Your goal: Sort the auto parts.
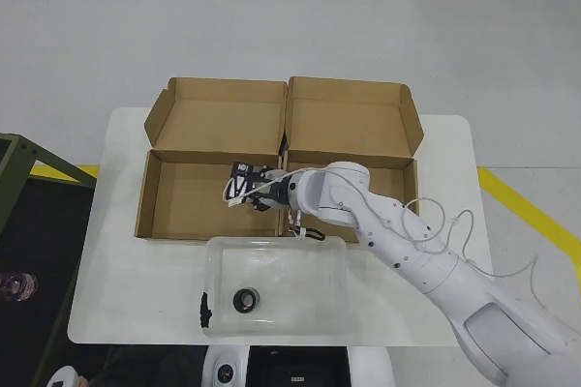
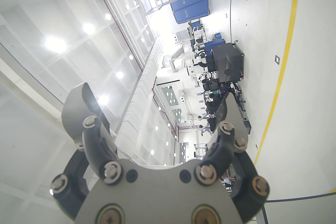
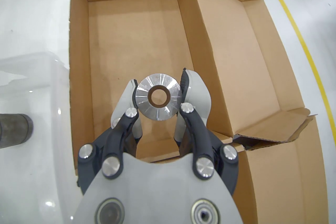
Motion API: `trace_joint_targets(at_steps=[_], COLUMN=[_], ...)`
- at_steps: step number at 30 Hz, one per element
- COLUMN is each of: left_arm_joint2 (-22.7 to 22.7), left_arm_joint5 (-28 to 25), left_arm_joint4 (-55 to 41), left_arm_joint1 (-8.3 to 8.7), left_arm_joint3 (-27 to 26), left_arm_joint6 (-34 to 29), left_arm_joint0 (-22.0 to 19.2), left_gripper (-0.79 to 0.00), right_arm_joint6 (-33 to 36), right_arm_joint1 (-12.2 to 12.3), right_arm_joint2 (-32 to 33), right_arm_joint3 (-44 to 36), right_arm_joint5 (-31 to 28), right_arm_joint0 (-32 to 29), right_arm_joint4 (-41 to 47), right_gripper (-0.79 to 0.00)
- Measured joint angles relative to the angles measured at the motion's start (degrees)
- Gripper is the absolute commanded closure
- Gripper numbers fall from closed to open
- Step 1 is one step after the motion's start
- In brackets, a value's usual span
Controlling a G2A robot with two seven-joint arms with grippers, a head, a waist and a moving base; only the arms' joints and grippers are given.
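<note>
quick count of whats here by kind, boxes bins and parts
brown open cardboard boxes: 2
clear plastic bin: 1
silver metal disc with a centre hole, held in the right gripper: 1
dark metal cylinder, in the bin: 1
total: 5

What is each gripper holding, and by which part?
The right gripper holds a silver metal ring by its outer rim, jaws on opposite sides. The left gripper holds nothing.
</note>
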Motion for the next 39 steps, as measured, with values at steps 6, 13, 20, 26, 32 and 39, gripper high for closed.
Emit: trace_joint_targets(at_steps=[6, 13, 20, 26, 32, 39], left_arm_joint2=[0.00, 0.00, 0.00, 0.00, 0.00, 0.00], left_arm_joint5=[0.00, 0.00, 0.00, 0.00, 0.00, 0.00], left_arm_joint4=[0.00, 0.00, 0.00, 0.00, 0.00, 0.00], left_arm_joint1=[0.00, 0.00, 0.00, 0.00, 0.00, 0.00], left_arm_joint3=[0.00, 0.00, 0.00, 0.00, 0.00, 0.00], left_arm_joint6=[0.00, 0.00, 0.00, 0.00, 0.00, 0.00], left_arm_joint0=[0.00, 0.00, 0.00, 0.00, 0.00, 0.00], left_gripper=[-0.785, -0.785, -0.785, -0.785, -0.785, -0.785], right_arm_joint6=[2.75, 3.93, 4.49, 4.45, 4.67, 3.37], right_arm_joint1=[-1.96, -4.06, -6.05, -7.46, -8.55, -9.08], right_arm_joint2=[-2.11, -4.00, -5.71, -6.73, -7.03, -5.92], right_arm_joint3=[3.30, 7.62, 11.55, 14.17, 15.63, 16.31], right_arm_joint5=[0.85, 0.74, 1.15, 1.25, 1.52, 1.38], right_arm_joint0=[2.21, 3.80, 4.68, 5.23, 5.57, 5.44], right_arm_joint4=[-0.36, -0.55, -1.54, -3.24, -4.74, -5.50], right_gripper=[0.000, -0.006, -0.068, -0.231, -0.354, -0.382])
